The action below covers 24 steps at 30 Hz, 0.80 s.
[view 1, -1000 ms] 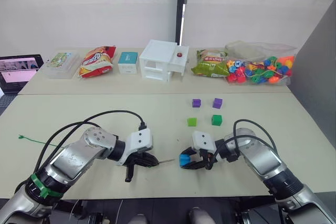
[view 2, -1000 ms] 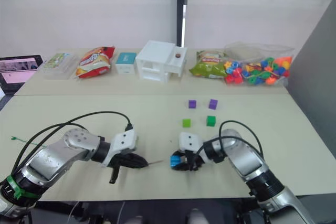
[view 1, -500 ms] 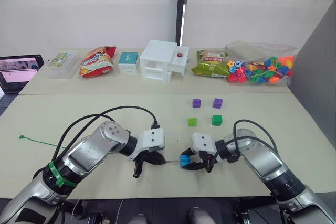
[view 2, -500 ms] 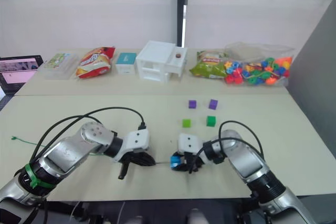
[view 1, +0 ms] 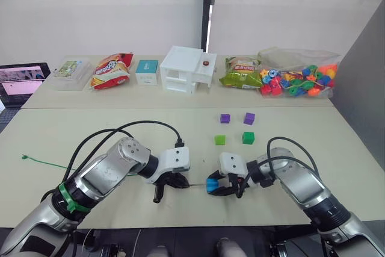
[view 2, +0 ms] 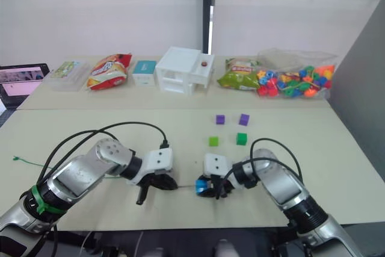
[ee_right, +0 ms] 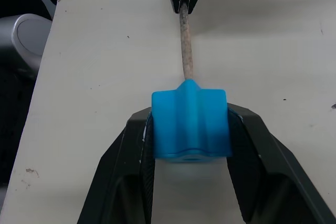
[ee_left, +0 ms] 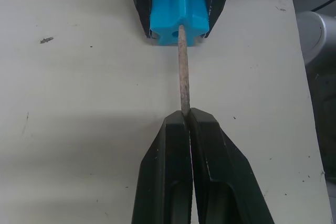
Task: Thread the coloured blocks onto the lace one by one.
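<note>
Two pale tables (view 1: 180, 130) pushed together against a white wall, snack bags and a white box (view 1: 187, 68) lined up along the far one, plus a clear bag of multicoloured beads (view 1: 299, 78) to the right of that box.

Using the blue block (view 1: 212, 185) as the reference: it's near the front edge of the near table, squeezed between the two black fingers of the right gripper (ee_right: 190, 150), so that one's closed on it. Just left of the block, the left gripper (ee_left: 185, 121) has its fingers pressed together on the lace tip (ee_left: 182, 72), and the grey tip runs up to just beside the hole in the block's face. The rest of the green lace (view 1: 42, 161) trails off way to the left of the block.

Behind the block, a bit further back on the table, sit the light green block (view 1: 220, 139) and dark green block (view 1: 248, 138), and behind those the two purple blocks (view 1: 225, 118) side by side.
</note>
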{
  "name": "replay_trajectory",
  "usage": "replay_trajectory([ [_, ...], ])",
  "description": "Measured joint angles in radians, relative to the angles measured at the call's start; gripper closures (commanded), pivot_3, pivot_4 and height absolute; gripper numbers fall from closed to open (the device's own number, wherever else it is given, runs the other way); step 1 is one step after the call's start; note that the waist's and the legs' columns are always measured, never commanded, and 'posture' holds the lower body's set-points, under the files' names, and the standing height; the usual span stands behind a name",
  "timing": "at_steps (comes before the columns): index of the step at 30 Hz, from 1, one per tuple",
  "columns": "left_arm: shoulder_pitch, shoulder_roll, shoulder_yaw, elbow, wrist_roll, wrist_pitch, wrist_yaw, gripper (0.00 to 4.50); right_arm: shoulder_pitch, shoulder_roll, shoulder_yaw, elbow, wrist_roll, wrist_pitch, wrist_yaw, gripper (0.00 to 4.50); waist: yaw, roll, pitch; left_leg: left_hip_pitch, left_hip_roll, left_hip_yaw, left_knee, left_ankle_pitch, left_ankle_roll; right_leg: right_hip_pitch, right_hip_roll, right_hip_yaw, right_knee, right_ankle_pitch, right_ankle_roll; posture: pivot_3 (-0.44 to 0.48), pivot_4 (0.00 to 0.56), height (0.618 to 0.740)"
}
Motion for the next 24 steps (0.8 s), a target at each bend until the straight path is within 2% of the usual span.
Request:
replay_trajectory([
  [12,0.002,-0.037,-0.028,-0.033,0.011,0.023,0.013,4.50,0.001,-0.007,0.002,-0.021,0.002,0.030,-0.009,3.13,0.001,0.000,0.000,0.000,0.000,0.000,0.000,0.000,0.000,0.000,0.000,0.000,0.000,0.000,0.000,0.000,0.150,0.740],
  [24,0.002,-0.009,-0.031,-0.034,0.008,0.038,0.012,4.50,0.005,-0.008,0.003,-0.030,0.002,0.037,-0.015,3.13,-0.001,0.000,0.000,0.000,0.000,0.000,0.000,0.000,0.000,0.000,0.000,0.000,0.000,0.000,0.000,0.000,0.150,0.740],
])
